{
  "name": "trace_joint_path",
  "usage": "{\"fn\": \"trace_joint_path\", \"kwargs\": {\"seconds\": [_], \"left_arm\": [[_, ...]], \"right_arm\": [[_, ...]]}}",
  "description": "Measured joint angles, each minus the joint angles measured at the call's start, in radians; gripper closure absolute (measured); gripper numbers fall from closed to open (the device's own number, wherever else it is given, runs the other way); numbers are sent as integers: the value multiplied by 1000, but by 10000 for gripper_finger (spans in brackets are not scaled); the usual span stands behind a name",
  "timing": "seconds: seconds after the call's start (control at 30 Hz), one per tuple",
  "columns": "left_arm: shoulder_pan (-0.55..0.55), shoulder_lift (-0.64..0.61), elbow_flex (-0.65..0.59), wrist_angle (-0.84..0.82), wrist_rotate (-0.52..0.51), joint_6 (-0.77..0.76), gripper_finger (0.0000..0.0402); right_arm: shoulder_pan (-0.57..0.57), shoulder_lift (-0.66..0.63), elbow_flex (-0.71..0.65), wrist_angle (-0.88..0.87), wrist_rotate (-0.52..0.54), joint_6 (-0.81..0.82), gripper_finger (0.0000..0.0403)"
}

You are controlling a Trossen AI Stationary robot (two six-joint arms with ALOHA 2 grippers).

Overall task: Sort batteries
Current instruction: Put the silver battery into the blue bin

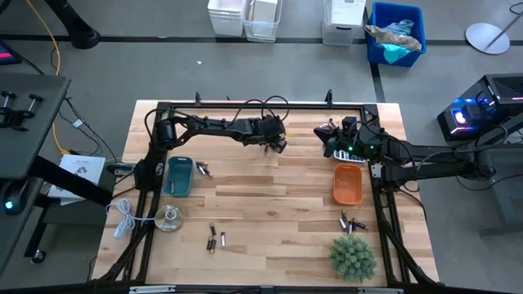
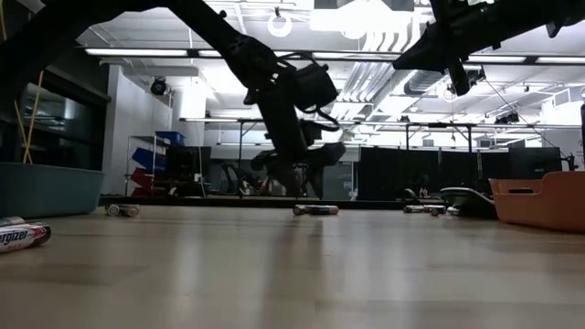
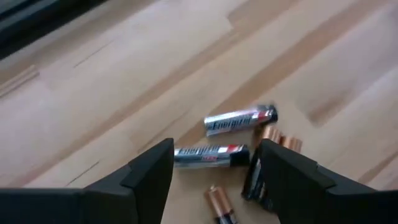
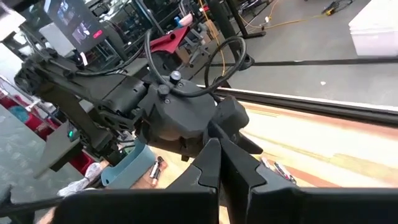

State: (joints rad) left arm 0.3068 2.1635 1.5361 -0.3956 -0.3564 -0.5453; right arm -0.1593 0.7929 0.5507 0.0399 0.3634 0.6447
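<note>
My left gripper [image 3: 214, 163] is open at the far middle of the table [image 1: 278, 144], fingers pointing down just above the wood [image 2: 304, 187]. A silver battery [image 3: 210, 155] lies on its side between the fingertips, apart from both. Another silver battery [image 3: 239, 120] and three copper-ended ones [image 3: 281, 139] [image 3: 221, 208] lie close by. More batteries lie near the blue tray [image 1: 203, 170], near the front [image 1: 216, 238] and in front of the orange tray [image 1: 351, 222]. My right gripper [image 4: 221, 163] is shut on nothing and held above the table [image 1: 333, 131], to the right of the left gripper.
A blue tray [image 1: 178, 176] sits on the left and an orange tray [image 1: 347, 184] on the right. A green plant [image 1: 353, 257] stands at the near right. A white cable [image 1: 122, 217] and a round object [image 1: 169, 219] lie at the near left. A dark frame [image 1: 245, 106] borders the table.
</note>
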Motion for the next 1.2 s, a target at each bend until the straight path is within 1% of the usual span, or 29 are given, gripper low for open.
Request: {"fn": "trace_joint_path", "kwargs": {"seconds": [0.1, 0.27, 0.47, 0.5, 0.6, 0.73, 0.9, 1.0, 1.07, 1.13, 1.2], "left_arm": [[20, 0, -1, 2, 8, -42, 179], [49, 23, -4, -27, 81, -68, 179], [53, 24, -2, -24, 96, -40, 179], [50, 24, -2, -33, 91, -18, 179], [36, 24, -1, -88, 86, 117, 179], [29, 24, 0, -120, 85, 154, 179], [35, 24, 0, -109, 124, 278, 182], [35, 24, 0, -107, 119, 319, 202], [34, 30, 0, -102, 118, 316, 230], [34, 39, 1, -103, 133, 313, 273], [29, 63, 5, -116, 153, 303, 329]], "right_arm": [[0, 0, 0, -2, 0, 11, 402], [0, 0, 0, -3, 0, 11, 402], [0, 0, 0, -7, 0, 13, 402], [0, 0, 0, -7, 0, 14, 402], [0, 0, 0, -7, 1, 31, 402], [0, 0, 0, -8, 1, 30, 402], [0, 0, 0, -7, 1, 44, 402], [0, 0, 0, -7, 1, 51, 402], [0, 0, 0, -7, 1, 54, 402], [0, 0, 0, -7, 1, 55, 402], [0, 0, 0, -7, 1, 57, 402]]}}
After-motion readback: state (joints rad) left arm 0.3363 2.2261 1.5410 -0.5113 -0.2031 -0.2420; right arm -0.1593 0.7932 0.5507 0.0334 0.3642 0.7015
